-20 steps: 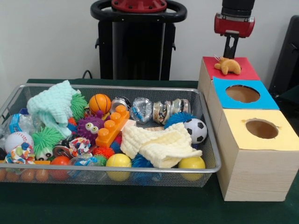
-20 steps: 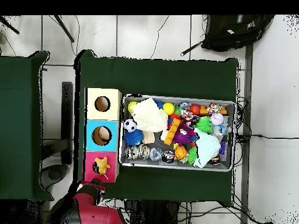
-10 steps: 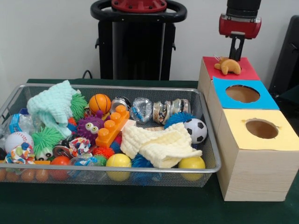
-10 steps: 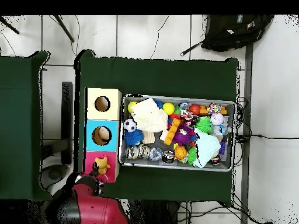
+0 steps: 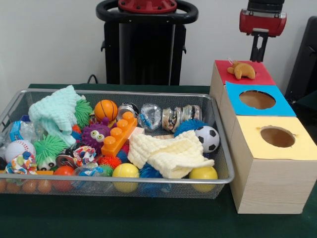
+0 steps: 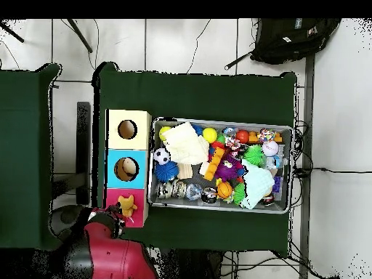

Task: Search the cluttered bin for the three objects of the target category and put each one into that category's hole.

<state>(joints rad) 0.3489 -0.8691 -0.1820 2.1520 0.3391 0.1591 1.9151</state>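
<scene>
Toy figure (image 5: 241,70), golden orange all over, lies on the red-topped box (image 5: 262,77) in the front view, covering that box's hole so the opening cannot be made out. The gripper (image 5: 258,47) hangs above and slightly behind it, clear of it; only a dark narrow stem shows below the red housing, the jaws pressed together. The arm is cut off by the top edge. Against the frames before, the gripper has risen and drifted right, while the figure has stayed put. The bin (image 5: 224,179) sits left of the boxes, and its clutter looks unchanged: a cream cloth (image 5: 168,151) buries whatever lies beneath it, and a mint cloth (image 5: 57,110) does the same at the far left corner. The blue-topped box (image 5: 279,106) and yellow-topped box (image 5: 302,148) show open round holes. In the overhead view, the figure (image 6: 128,205) again rests on the red-topped box (image 6: 114,200), with the red arm (image 6: 109,251) now reaching further up toward it than a moment ago; the gripper is lost in the dark ragged area beside the box. Something pale shows inside the blue-topped box's hole (image 6: 128,168), too small to identify. The bin (image 6: 292,168) lies just right of the boxes.
</scene>
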